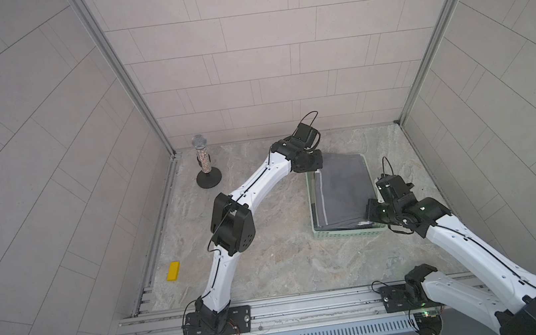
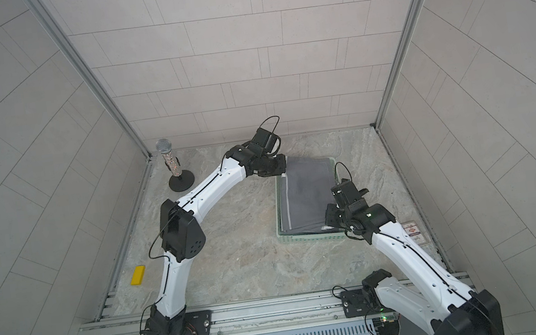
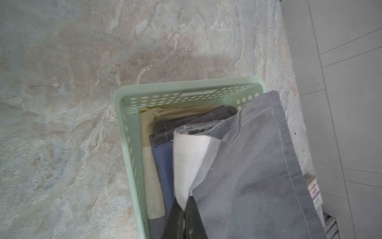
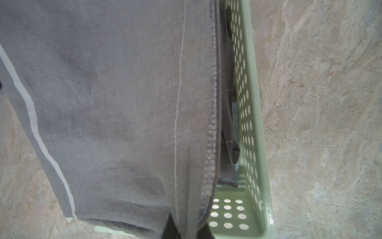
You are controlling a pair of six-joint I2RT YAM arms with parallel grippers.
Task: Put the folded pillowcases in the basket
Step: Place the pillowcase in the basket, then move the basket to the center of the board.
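A grey folded pillowcase [image 1: 342,190] is spread over the mint-green basket [image 1: 347,234] in both top views, covering most of its inside. My left gripper [image 3: 184,207] is shut on a white corner flap of the pillowcase [image 3: 254,165] at the basket's far left corner. At the near right corner my right gripper [image 4: 187,227] is shut on the pillowcase's stitched edge [image 4: 124,103]. The basket's perforated wall [image 4: 248,124] shows beside the cloth. In the left wrist view one edge of the pillowcase overhangs the basket's rim [image 3: 186,85].
Cream, blue and dark grey cloths [image 3: 163,161] lie in the basket under the pillowcase. A microphone on a round stand [image 1: 205,162] is at the back left. A yellow block [image 1: 173,271] lies at the front left. A small printed card [image 2: 415,232] sits by the right wall.
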